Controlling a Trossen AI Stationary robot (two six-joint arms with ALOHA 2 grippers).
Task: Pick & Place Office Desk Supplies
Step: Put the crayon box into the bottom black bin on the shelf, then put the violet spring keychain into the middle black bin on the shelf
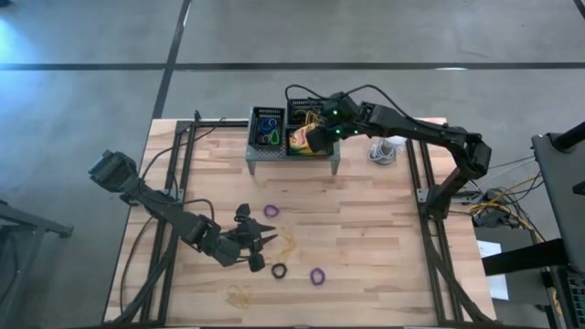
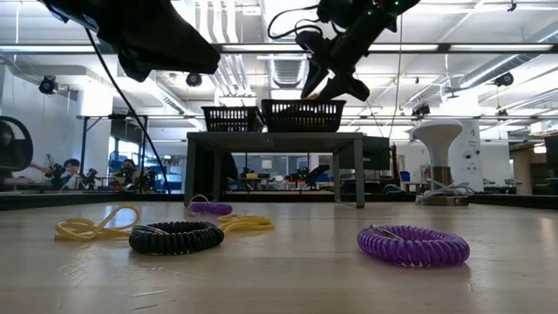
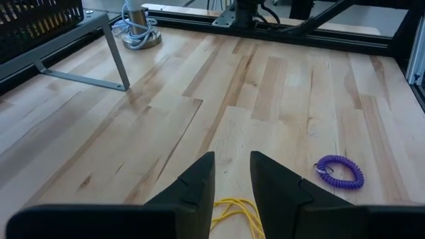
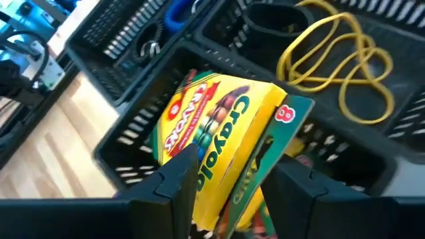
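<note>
My right gripper (image 1: 320, 137) hangs over the right black basket (image 1: 309, 121) of the mesh rack, shut on a yellow-and-green crayon box (image 4: 222, 136). The basket behind it holds yellow rubber bands (image 4: 335, 60). The left basket (image 1: 267, 128) holds blue and green loop bands (image 1: 269, 138). My left gripper (image 1: 260, 247) is open, high over the table beside yellow rubber bands (image 3: 236, 211). On the table lie two purple bands (image 1: 271, 211) (image 1: 317, 275), a black band (image 1: 279, 270) and tan rubber bands (image 1: 242, 294). My right gripper pinches the crayon box between its two fingers, one finger (image 4: 179, 176) on the yellow printed face (image 4: 206, 156) and the other on the opposite green side (image 4: 269, 166). It comes from above, slanting down. The box is tilted and still inside the right basket.
The grey mesh rack (image 1: 292, 157) stands at the table's far middle on thin legs (image 3: 116, 60). A white-domed round object with coiled cable (image 1: 386, 149) sits to its right. Black frame rails run along both table sides (image 1: 178, 183). Bare wood lies between the rack and the bands.
</note>
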